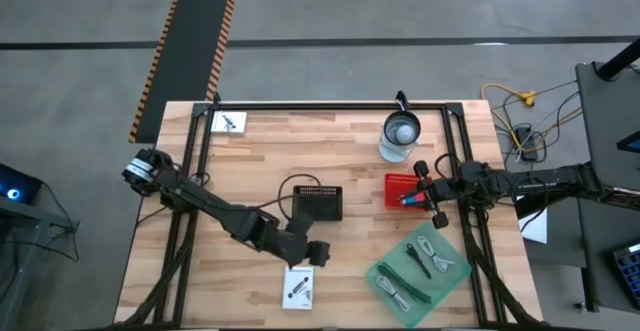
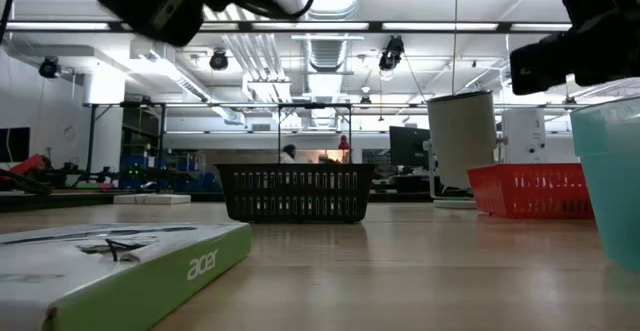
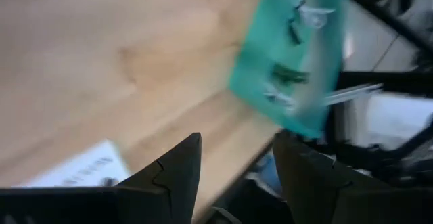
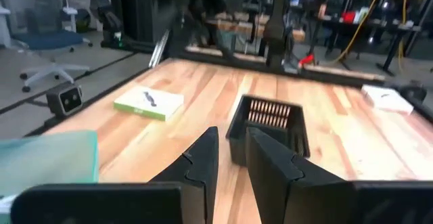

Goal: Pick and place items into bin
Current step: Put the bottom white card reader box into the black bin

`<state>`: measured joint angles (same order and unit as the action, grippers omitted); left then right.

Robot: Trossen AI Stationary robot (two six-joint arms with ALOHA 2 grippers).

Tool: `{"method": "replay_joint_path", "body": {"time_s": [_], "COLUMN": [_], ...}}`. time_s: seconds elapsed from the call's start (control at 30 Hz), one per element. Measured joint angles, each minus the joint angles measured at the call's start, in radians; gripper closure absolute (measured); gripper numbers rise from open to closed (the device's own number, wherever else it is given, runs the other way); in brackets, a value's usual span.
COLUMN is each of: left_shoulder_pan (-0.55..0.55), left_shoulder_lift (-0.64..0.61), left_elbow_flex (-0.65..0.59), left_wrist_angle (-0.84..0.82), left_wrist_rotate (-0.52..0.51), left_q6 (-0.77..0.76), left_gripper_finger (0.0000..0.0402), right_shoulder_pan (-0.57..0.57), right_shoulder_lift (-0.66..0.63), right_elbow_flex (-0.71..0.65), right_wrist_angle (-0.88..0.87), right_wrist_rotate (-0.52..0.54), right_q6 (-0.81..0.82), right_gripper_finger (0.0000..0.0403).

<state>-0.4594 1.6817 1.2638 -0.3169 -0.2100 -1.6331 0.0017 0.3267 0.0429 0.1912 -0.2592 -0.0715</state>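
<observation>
You had one camera straight above the table [image 1: 330, 151] and one level at its top. Both wrist cameras looked along it, sharing the green tray [image 1: 420, 266].

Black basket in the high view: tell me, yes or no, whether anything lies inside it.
No. The black basket shows only its dark floor.

Basket [image 1: 317, 202] mid-table; bin [image 1: 401, 190] to its right; tray [image 1: 420, 267] near right front corner.
</observation>
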Motion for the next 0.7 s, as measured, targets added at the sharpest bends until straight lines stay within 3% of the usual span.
{"method": "replay_joint_path", "body": {"time_s": [0.37,0.7], "left_shoulder_pan": [-0.014,-0.052], "left_shoulder_lift": [0.063,0.166], "left_elbow_flex": [0.069,0.107], "left_wrist_angle": [-0.005,-0.015], "left_wrist_rotate": [-0.002,0.149], "left_q6": [-0.169,-0.409], "left_gripper_finger": [0.0233,0.0233], "right_shoulder_pan": [0.0,0.0], "right_shoulder_lift": [0.001,0.001], "right_elbow_flex": [0.0,0.0], "right_wrist_angle": [-0.029,0.007], "right_wrist_rotate": [-0.002,-0.002], "right_q6": [0.002,-0.008], "right_gripper_finger": [0.0339,0.0339]}}
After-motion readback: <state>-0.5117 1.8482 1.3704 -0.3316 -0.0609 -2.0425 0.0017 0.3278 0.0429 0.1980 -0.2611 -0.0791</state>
